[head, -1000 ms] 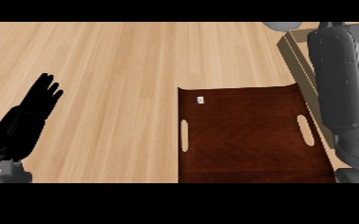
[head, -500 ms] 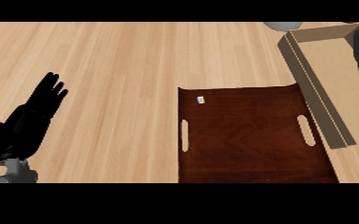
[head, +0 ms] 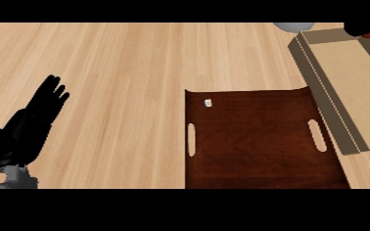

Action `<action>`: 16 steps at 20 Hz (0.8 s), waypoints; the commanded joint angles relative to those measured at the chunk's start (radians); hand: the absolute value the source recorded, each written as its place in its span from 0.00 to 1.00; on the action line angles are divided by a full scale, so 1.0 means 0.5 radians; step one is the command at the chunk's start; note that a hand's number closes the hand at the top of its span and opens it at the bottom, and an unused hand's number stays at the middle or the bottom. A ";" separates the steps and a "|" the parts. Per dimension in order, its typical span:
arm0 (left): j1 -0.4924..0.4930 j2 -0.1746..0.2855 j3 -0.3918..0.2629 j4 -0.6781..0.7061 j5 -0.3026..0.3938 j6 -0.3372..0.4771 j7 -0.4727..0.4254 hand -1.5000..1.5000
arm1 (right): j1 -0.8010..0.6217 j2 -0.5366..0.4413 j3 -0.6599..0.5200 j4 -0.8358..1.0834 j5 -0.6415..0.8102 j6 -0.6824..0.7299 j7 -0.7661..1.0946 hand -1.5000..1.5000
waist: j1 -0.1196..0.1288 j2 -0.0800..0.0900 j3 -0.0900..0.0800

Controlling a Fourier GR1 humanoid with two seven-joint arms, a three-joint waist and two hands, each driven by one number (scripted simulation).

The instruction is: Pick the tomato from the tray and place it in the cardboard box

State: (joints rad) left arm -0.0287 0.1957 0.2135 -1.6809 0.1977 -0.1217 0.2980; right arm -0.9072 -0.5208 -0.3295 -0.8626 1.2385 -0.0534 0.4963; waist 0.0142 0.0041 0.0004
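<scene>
**Black left hand (head: 33,120) open; tomato unseen**

It rests at the pale wooden worktop's (head: 123,58) near-left corner, fingers straight; the dark brown wooden tray (head: 253,142) sits at the near edge, just beside the long tan cardboard box (head: 332,78) along the right edge; the right hand (head: 359,28) barely shows over the box at the far-right corner, its state unreadable; where the tomato is cannot be told.

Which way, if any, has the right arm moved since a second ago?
Yes. It lay over the cardboard box; now it has withdrawn to the view's upper right, only a dark bit of the right hand showing.

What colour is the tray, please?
The tray is dark reddish-brown wood, clearest in the head view.
</scene>
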 commanded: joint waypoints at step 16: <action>-0.015 0.007 -0.005 -0.127 0.016 0.022 0.160 0.50 | 0.139 -0.021 -0.322 0.764 -0.424 -0.363 -0.527 0.00 | 0.015 0.002 0.002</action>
State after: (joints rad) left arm -0.0321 0.1869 0.2101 -1.6897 0.1937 -0.1192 0.3106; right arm -0.8380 -0.5470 -0.4772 -0.5119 1.0616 -0.1729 0.3062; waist 0.0187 0.0061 0.0012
